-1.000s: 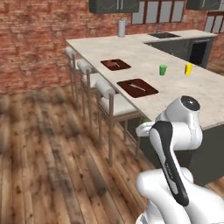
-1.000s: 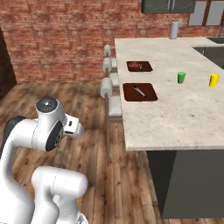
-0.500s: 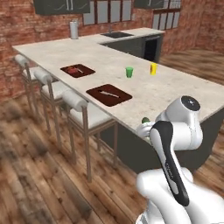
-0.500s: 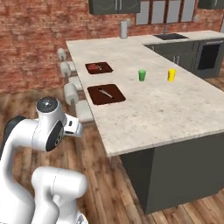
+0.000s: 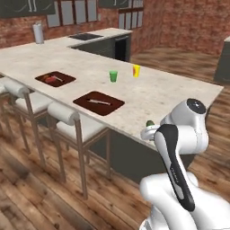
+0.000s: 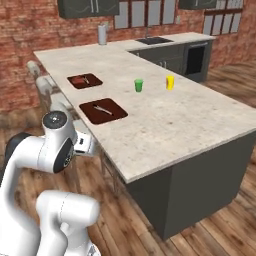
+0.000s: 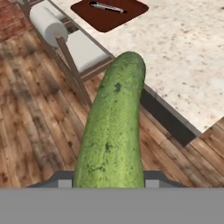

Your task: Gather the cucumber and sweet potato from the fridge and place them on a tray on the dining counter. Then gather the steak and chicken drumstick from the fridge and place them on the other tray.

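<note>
My gripper (image 5: 146, 132) is shut on the cucumber (image 7: 114, 127), a long bumpy green one that runs up the middle of the hand view; its tip (image 5: 149, 122) pokes out beside the arm. I hold it over the wooden floor, just off the dining counter's (image 5: 166, 92) edge. Two dark red trays lie on the counter. The near tray (image 5: 99, 103) carries a thin silver utensil. The far tray (image 5: 55, 79) has a small reddish patch, too small to identify. The sweet potato, steak, chicken drumstick and fridge are out of view.
Padded bar stools (image 5: 67, 117) line the counter's near side. A green cup (image 5: 113, 76) and a yellow cup (image 5: 136, 70) stand mid-counter. A grey canister (image 5: 38, 33) and a cooktop (image 5: 85, 37) sit at the far end. Wooden floor surrounds the base.
The whole scene has shifted: the base has driven and turned, so the counter and trays now sit closer and more to the left. The arm keeps its pose, still holding the cucumber.
</note>
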You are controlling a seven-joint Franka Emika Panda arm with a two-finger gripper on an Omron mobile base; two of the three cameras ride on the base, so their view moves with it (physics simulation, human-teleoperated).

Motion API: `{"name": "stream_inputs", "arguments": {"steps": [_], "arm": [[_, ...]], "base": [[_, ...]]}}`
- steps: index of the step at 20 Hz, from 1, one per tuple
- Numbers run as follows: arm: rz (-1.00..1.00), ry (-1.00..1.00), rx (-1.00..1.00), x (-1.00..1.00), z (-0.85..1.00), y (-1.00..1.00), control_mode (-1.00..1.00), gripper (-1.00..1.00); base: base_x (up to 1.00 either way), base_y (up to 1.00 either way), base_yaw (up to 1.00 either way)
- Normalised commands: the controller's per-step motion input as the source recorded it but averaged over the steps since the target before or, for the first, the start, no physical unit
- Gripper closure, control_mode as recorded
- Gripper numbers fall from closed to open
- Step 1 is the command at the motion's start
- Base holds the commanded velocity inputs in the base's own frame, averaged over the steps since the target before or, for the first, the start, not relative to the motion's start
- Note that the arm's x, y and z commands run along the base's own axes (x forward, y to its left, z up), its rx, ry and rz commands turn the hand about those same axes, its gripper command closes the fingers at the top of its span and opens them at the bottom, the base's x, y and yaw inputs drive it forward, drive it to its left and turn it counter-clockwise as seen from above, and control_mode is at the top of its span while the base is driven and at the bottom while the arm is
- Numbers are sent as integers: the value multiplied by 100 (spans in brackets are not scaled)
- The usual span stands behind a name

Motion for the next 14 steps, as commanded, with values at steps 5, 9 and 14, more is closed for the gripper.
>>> {"name": "stream_inputs", "arguments": {"steps": [5, 9, 14], "arm": [[0, 0, 0, 0, 0, 0, 100, 100], [0, 0, 0, 0, 0, 0, 100, 100], [0, 0, 0, 0, 0, 0, 100, 100]], "base": [[27, 58, -38], [23, 64, -36], [13, 60, -37]]}}
